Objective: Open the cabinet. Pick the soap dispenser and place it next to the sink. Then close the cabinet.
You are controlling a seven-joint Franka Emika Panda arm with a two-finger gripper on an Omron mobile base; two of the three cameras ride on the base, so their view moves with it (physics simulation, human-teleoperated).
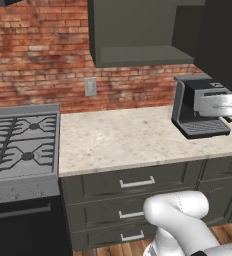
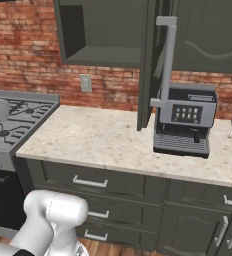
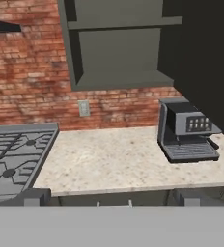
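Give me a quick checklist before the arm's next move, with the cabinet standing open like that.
1. Cabinet door swung open: ok.
2. Soap dispenser visible on the shelves: not ok, both look bare.
3. Gripper open: ok, by its finger tips standing wide apart.
4. Counter free for a set-down: ok.
5. Coffee machine clear of the door's swing: cannot tell.
6. Sink in sight: not ok.
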